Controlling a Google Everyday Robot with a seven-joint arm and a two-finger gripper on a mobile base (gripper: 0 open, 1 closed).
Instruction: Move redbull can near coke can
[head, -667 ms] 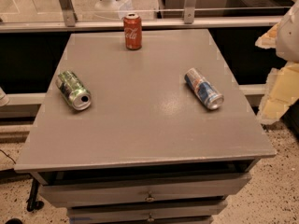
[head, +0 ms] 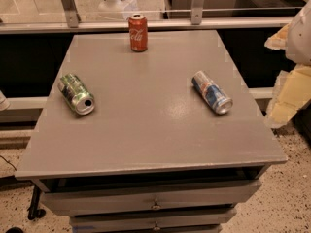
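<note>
The redbull can (head: 212, 92) lies on its side at centre right of the grey tabletop (head: 146, 140), well apart from the upright coke can (head: 138, 32) at upper centre. The pincer (head: 290, 95) hangs at the frame's right edge, off the tabletop; it is open.

We saw the blue-and-silver redbull can (head: 212, 91) lying on its side, the red coke can (head: 138, 32) upright behind it, well apart, the gripper (head: 286, 98) at far right
</note>
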